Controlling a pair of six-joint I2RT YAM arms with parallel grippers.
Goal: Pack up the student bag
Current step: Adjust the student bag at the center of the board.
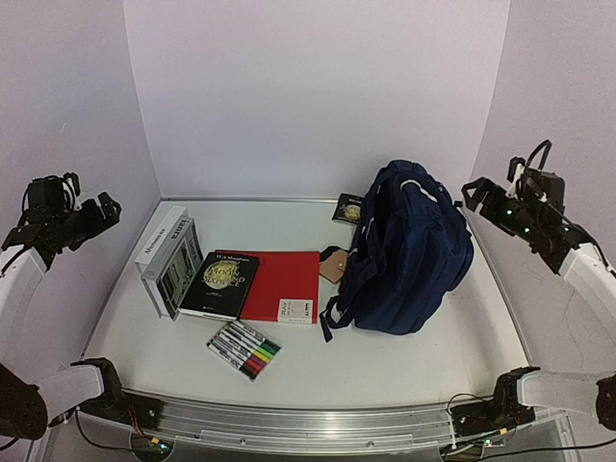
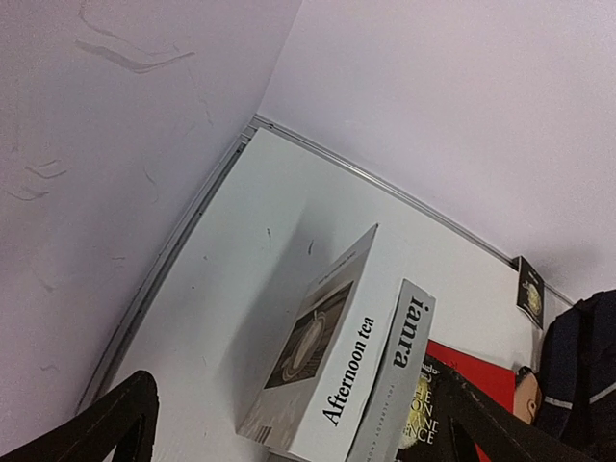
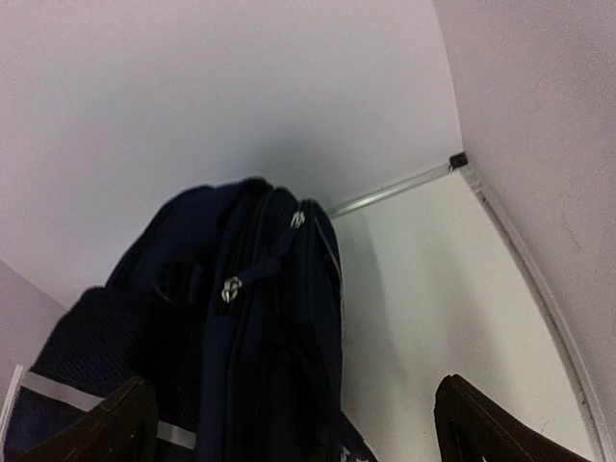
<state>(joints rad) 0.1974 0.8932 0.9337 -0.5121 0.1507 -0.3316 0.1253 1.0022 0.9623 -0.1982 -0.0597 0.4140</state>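
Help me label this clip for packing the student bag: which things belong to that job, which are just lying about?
Job: student bag; probably to go in: black book, red notebook, marker pack, white books.
Lying about, it seems: small dark booklet by the back wall; tan tag.

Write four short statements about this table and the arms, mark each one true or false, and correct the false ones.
1. The student bag stands upright, to the right of the red folder. True.
2. The left gripper is shut on a book. False: it is open and empty, raised over the table's left edge.
3. The marker pack lies nearer the arm bases than the red folder. True.
4. The black book is inside the bag. False: it lies on the table at the red folder's left edge.
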